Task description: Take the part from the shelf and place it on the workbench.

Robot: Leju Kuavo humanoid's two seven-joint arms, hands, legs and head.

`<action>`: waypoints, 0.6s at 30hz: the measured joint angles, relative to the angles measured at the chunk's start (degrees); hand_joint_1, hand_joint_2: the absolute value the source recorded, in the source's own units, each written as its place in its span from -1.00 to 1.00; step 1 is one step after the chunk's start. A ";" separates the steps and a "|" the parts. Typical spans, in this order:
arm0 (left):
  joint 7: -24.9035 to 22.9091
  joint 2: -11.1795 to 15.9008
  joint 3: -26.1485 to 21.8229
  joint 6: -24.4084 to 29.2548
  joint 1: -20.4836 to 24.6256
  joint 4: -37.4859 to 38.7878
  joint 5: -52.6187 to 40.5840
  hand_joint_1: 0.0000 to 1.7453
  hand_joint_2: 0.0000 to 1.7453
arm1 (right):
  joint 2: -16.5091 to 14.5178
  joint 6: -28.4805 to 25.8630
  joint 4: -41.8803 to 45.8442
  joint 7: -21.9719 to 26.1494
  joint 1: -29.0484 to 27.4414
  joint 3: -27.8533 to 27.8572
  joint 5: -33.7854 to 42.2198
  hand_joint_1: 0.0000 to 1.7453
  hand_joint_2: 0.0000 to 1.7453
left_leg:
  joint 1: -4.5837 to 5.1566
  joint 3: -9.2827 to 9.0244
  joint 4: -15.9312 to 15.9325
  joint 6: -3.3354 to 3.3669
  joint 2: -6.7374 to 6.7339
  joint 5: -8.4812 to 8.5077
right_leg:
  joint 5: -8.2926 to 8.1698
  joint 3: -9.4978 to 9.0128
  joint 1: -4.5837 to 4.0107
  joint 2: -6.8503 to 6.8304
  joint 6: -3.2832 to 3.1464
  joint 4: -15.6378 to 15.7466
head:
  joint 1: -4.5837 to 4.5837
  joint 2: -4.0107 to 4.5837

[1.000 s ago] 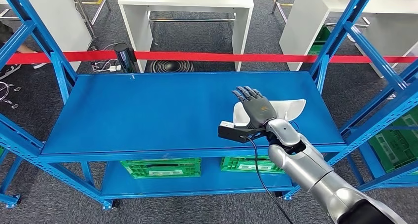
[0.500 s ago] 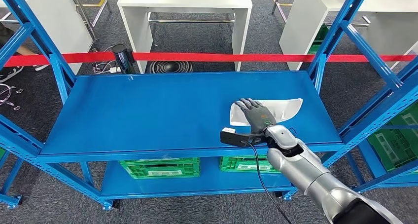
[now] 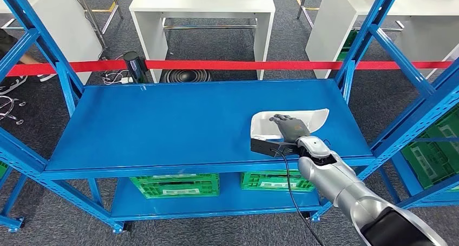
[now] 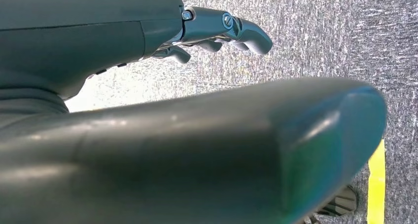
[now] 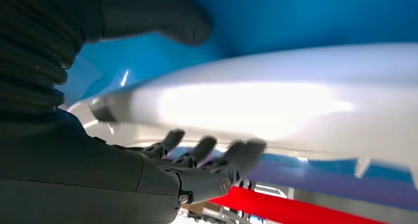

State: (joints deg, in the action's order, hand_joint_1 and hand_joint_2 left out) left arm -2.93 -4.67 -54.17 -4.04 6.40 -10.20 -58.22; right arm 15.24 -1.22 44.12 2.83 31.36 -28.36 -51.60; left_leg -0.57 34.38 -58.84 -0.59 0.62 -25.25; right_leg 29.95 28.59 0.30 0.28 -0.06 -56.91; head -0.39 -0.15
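The right hand (image 3: pixel 292 128) rests on the white part (image 3: pixel 311 118) on the blue shelf (image 3: pixel 162 124), fingers curled over its edge, thumb beneath. The left hand (image 4: pixel 217 31) hangs empty, fingers apart.

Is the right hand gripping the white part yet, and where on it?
The right hand lies over the near edge of the white part on the blue shelf, fingers on top; whether it grips cannot be told.
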 joint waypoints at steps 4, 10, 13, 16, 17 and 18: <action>0.00 -0.01 -0.07 0.00 -0.03 0.02 0.05 -1.00 -1.00 | -0.93 0.04 -1.93 0.12 0.38 -0.10 0.16 1.00 1.00 | 0.00 -0.08 0.00 0.01 -0.05 0.02 | -0.04 -0.07 0.00 0.00 0.05 0.00 | 0.00 0.00; 0.02 -0.01 -0.66 0.00 -0.18 0.02 0.37 -1.00 0.00 | -1.88 0.16 -3.45 0.22 1.61 -0.53 0.10 1.00 1.00 | 0.00 -0.19 0.00 0.00 -0.10 0.03 | -0.05 -0.14 0.00 0.06 0.05 0.00 | 0.00 0.00; 0.18 -0.02 -0.87 -0.06 -0.21 0.02 0.67 -1.00 1.00 | -1.97 0.15 -3.72 0.38 1.95 -0.63 0.13 1.00 1.00 | 0.00 -0.20 0.01 0.01 -0.07 0.03 | -0.04 -0.17 0.00 0.05 0.05 0.00 | 0.00 0.00; 0.55 -0.04 -1.18 -0.53 -0.29 0.04 1.22 -1.00 1.00 | -2.00 0.16 -3.91 0.74 2.20 -0.73 0.23 1.00 1.00 | 0.00 -0.20 0.01 0.01 -0.03 0.03 | -0.04 -0.19 0.00 0.01 0.05 0.00 | 0.00 0.00; 0.65 -0.07 -1.31 -0.68 -0.30 0.04 1.38 -1.00 1.00 | -2.03 0.20 -3.95 0.82 2.28 -0.80 0.28 1.00 1.00 | 0.00 -0.20 0.01 0.01 -0.02 0.03 | -0.04 -0.19 0.00 0.00 0.05 0.00 | 0.00 0.00; 0.73 -0.13 -1.44 -0.80 -0.30 0.04 1.52 -1.00 1.00 | -2.05 0.27 -3.97 0.86 2.36 -0.88 0.34 1.00 1.00 | 0.00 -0.19 0.01 0.01 -0.02 0.03 | -0.04 -0.20 0.00 0.00 0.05 0.00 | 0.00 0.00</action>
State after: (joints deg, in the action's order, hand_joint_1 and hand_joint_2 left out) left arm -2.20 -4.80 -55.61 -4.84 6.10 -10.16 -56.70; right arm 13.19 -0.95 40.16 3.69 33.72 -29.24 -51.27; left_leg -0.57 34.18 -58.83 -0.59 0.60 -25.23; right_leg 29.90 28.40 0.31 0.28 -0.01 -56.91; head -0.39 -0.15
